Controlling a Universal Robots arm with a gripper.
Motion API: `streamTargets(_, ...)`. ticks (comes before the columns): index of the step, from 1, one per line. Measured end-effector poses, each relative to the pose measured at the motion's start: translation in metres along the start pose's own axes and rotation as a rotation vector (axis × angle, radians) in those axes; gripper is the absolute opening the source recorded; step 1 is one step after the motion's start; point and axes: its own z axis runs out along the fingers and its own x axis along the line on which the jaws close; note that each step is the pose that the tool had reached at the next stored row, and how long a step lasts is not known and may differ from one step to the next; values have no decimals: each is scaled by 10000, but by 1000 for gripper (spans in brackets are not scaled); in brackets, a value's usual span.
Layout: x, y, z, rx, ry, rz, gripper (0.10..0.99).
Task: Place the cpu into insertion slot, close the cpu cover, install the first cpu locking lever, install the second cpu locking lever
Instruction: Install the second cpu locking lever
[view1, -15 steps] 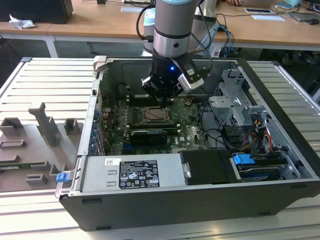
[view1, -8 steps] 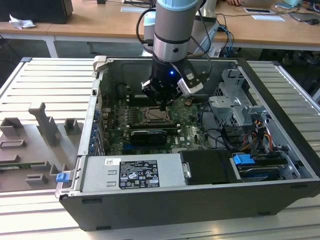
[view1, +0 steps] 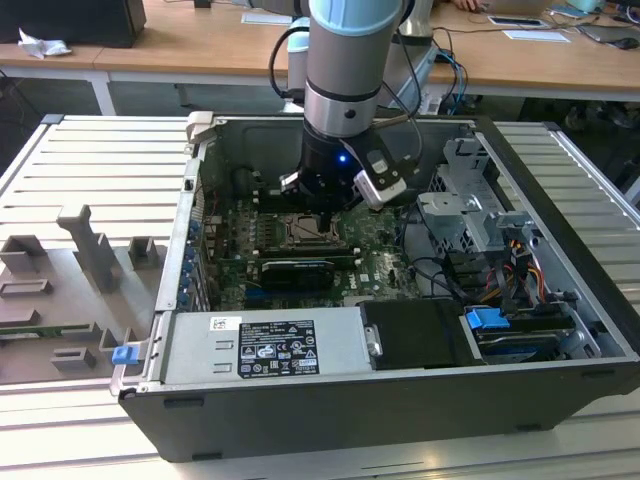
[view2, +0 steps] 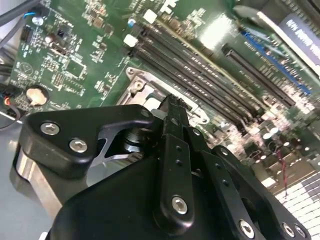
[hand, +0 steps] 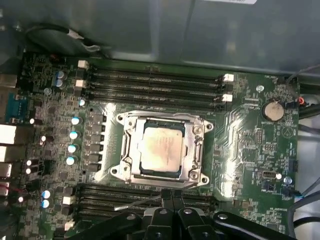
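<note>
**CPU seated, cover down, gripper at the socket edge**

The cpu (hand: 161, 149) lies flat in the insertion slot (hand: 131, 172) on the green motherboard (hand: 250, 130), inside the open computer case (view1: 560, 300). The cpu cover (hand: 197, 145) lies closed around it. The gripper (hand: 171, 196) hovers just beside the socket's edge, jaws drawn together, holding nothing. Long RAM slots (hand: 155, 85) flank the socket.

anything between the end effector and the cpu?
In the first wrist view, the edge of the cpu cover and a strip of green board lie between the end effector and the cpu.
</note>
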Motion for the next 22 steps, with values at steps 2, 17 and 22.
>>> streamTargets(2,70,3,7,-2,0,-3,106)
streamTargets(17,409,-43,215,-298,-24,-69,106)
streamTargets(22,473,-67,270,-474,-43,-72,106)
